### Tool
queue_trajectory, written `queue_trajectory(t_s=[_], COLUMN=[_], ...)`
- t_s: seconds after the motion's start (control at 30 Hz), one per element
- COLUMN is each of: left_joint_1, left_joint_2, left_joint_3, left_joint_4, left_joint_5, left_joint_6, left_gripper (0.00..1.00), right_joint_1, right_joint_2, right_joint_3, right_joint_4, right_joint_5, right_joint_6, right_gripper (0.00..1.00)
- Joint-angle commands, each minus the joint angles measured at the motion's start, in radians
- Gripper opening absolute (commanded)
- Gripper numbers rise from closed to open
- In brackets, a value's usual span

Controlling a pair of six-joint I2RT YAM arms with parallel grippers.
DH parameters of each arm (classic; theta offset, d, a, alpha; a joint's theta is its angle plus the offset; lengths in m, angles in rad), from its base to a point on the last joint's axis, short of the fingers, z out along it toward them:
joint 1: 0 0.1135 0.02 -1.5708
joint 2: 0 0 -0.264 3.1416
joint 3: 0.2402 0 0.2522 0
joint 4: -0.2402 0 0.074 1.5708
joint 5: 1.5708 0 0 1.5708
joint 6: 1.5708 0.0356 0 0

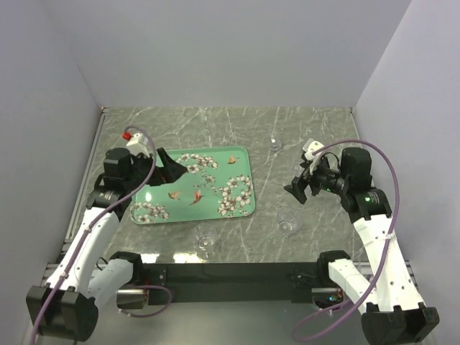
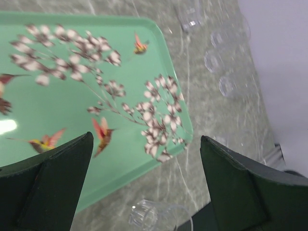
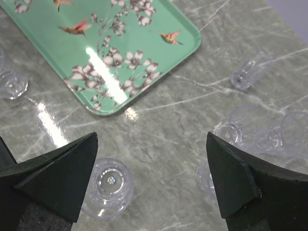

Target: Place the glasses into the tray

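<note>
**Operator:** End effectors, state?

**Observer:** Your left gripper has its jaws spread wide with nothing between them. It hangs over the far left corner of the tray. Your right gripper is just as wide apart and grips nothing. It sits above the right half of the bench, well apart from the tray's right edge.

**Operator:** Tray position?

**Observer:** Flat on the left half of the bench, print up, slightly skewed to the bench edges.

**Operator:** And the glasses?

**Observer:** Every one you can see is on the bench, outside the tray.
- The near glass is just off the tray's near edge, close to the bench's near edge. I cannot tell whether it is upright or lying.
- The middle glass is off the tray's near right corner. Your right wrist view looks straight down into its mouth, so it stands upright.
- The far glass is beyond the tray's far right corner, toward the far edge of the bench. In the right wrist view it appears to lie on its side.
- A cluster of further clear glasses sits close together at the right of the right wrist view. Their outlines overlap, so I cannot tell the count or whether they touch.
</note>
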Motion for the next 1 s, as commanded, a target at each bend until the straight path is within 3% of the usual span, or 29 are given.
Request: queue_trajectory(t_s=[0.0,0.37,0.97], left_joint_1=[-0.081,-0.380,-0.498], left_joint_2=[0.039,0.217,0.101], left_joint_3=[0.003,0.093,0.145], left_joint_4=[0.006,-0.202,-0.613], left_joint_5=[0.045,-0.214,-0.259], left_joint_6=[-0.009,0.009,-0.176], left_gripper=[0.99,0.99,0.99], right_joint_1=[0.005,0.002,-0.019], right_joint_2=[-0.001,0.011,-0.018], right_joint_3=[0.004,-0.024,-0.088], right_joint_4=[-0.029,-0.012,0.002], right_joint_5=[-0.019,0.024,0.067], right_joint_6=[-0.048,-0.016,-0.026], right_gripper=[1.00,1.00,1.00])
